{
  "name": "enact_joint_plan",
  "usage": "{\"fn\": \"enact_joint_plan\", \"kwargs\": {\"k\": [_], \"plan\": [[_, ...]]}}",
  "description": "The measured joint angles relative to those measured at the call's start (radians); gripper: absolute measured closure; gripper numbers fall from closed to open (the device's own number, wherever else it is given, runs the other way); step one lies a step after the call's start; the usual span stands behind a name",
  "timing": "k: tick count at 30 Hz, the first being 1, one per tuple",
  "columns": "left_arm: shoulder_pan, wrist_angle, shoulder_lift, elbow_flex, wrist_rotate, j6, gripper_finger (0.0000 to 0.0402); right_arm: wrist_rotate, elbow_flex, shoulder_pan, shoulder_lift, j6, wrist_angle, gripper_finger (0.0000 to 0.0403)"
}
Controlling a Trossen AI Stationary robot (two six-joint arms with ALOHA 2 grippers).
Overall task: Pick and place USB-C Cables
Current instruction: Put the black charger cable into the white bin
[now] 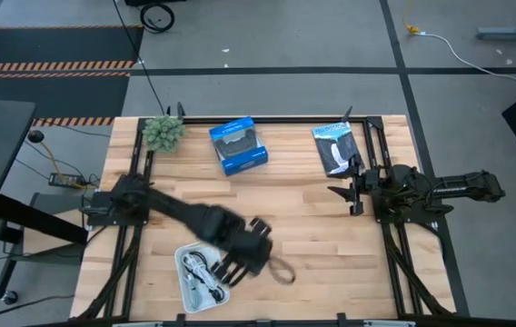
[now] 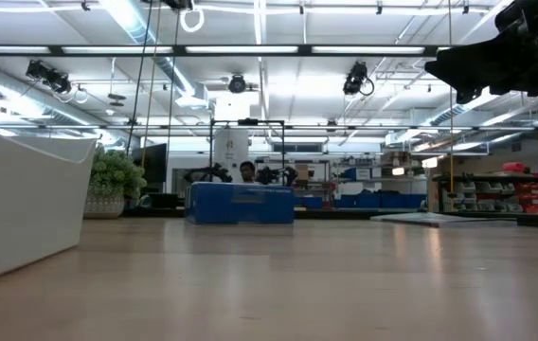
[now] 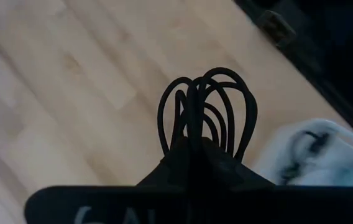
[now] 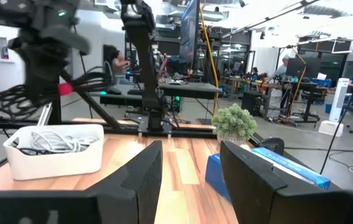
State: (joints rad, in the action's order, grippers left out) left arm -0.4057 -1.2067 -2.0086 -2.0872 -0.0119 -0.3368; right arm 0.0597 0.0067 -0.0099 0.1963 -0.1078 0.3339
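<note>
My left gripper (image 1: 260, 247) hangs just right of the white tray (image 1: 199, 277) and is shut on a black USB-C cable coil (image 1: 281, 270). In the left wrist view the coil's loops (image 3: 207, 106) stick out past the fingertips, with the tray's corner (image 3: 316, 155) beside them. The tray (image 4: 55, 149) holds several more cables, white and dark (image 4: 46, 142). From the right wrist view, the left gripper (image 4: 46, 43) is seen above the tray with the black coil (image 4: 33, 96) below it. My right gripper (image 4: 189, 180) is open and waits raised at the table's right side (image 1: 355, 193). My left gripper pinches the black cable coil between its two fingers, gathering several loops at one end of the bundle (image 3: 192, 140). The fingers point down, slanting from the table's left. The coil is lifted clear of the table, its free loops (image 3: 226, 93) fanning out beyond the fingertips.
A blue box (image 1: 238, 145) and a flat black-and-blue packet (image 1: 335, 148) lie near the far edge. A small potted plant (image 1: 163, 132) stands at the far left corner. Bare wood (image 1: 322, 254) spreads between the tray and the right arm.
</note>
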Motion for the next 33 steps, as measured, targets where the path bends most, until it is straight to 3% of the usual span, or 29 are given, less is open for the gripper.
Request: {"fn": "enact_joint_plan", "kwargs": {"k": [3, 10, 18, 23, 33], "plan": [[-0.069, -0.022, 0.004, 0.000, 0.028, 0.044, 0.0381, 0.000, 0.000, 0.000, 0.001, 0.000, 0.010, 0.0234], [-0.211, -0.138, -0.005, 0.040, 0.248, 0.202, 0.0380, -0.002, 0.000, 0.000, 0.002, 0.000, 0.010, 0.0234], [-0.341, -0.115, 0.034, 0.230, 0.262, 0.351, 0.0379, -0.001, 0.000, 0.000, 0.002, 0.000, 0.010, 0.0234], [-0.376, -0.080, 0.072, 0.352, 0.263, 0.365, 0.0379, -0.001, 0.000, 0.000, 0.002, 0.000, 0.010, 0.0234], [-0.377, 0.362, 0.262, 0.690, 0.220, 0.402, 0.0379, -0.001, 0.000, 0.000, 0.002, 0.000, 0.010, 0.0234]]}}
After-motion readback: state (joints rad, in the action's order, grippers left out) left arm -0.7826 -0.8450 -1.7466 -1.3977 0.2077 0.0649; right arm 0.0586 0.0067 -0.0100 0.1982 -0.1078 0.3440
